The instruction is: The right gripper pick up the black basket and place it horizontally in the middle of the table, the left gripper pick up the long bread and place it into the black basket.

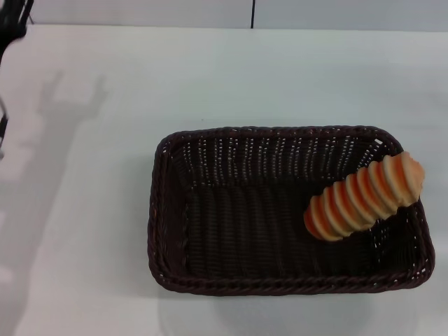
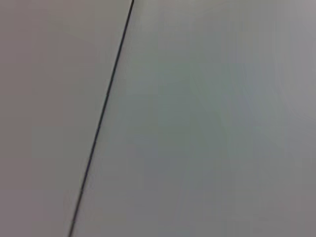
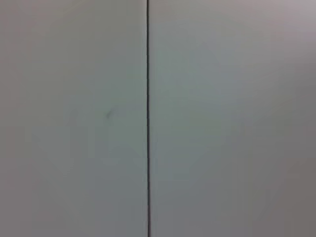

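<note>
While ridged and rounded, the long bread (image 1: 364,197) leans in the woven black basket (image 1: 168,210).

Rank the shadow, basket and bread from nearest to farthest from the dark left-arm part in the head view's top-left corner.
Neither gripper itself shows, so this is ranked from that dark arm part:
1. Shadow, on the left of the table.
2. Basket, centre-right; its left rim comes closest.
3. Bread, inside the basket's right end.

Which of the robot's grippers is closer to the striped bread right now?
Cannot tell: neither gripper shows. The long bread lies in the right end of the black basket; both wrist views show only a blank surface.
</note>
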You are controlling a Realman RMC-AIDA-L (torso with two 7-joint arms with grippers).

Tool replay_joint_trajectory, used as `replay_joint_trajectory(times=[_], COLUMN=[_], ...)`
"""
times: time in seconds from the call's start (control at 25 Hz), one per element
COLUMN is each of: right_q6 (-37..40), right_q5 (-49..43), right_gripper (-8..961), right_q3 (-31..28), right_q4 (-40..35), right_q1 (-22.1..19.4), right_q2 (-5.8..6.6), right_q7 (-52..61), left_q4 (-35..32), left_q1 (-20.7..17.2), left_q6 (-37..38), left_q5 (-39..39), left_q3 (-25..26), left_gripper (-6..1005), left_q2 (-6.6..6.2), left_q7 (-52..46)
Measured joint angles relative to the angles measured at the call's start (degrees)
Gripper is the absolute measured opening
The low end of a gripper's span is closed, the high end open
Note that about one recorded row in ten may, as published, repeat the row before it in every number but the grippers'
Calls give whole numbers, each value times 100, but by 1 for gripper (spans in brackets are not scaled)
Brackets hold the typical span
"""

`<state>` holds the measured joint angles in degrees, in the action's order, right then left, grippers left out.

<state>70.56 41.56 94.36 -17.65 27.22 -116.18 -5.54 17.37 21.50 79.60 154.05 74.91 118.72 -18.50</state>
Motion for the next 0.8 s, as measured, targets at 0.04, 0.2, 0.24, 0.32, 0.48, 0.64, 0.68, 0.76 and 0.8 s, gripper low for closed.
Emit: replay_joint_trajectory(times=[0.04,0.2,0.24,0.32,0.48,0.64,0.68,0.76,0.8], right_q6=[1,24,38,52,13,-101,-160,-264,-358], right_q5=[-10,-43,-44,-46,-49,-52,-52,-52,-52], right_gripper=[318,318,318,318,318,318,318,318,318], right_q3=[-12,12,20,25,31,70,94,163,229], right_q4=[5,143,182,210,215,217,214,214,219], right_q1=[15,138,165,189,204,224,236,270,306], right_q2=[-34,-125,-148,-208,-264,-308,-319,-329,-332], right_q7=[0,-13,-27,-39,-26,2,3,3,4], left_q4=[-162,-196,-178,-150,-137,-192,-201,-208,-209], left_q1=[-10,-198,-265,-403,-500,-546,-556,-583,-605], left_q6=[45,78,120,214,253,289,294,303,306], left_q5=[1,2,2,2,2,7,17,36,39], left_q3=[4,10,12,15,21,-10,-21,-32,-34], left_gripper=[868,868,868,868,868,868,868,868,868], left_q2=[4,0,-9,-14,-16,-16,-16,-16,-14], left_q7=[-11,-1,1,36,45,271,362,478,489])
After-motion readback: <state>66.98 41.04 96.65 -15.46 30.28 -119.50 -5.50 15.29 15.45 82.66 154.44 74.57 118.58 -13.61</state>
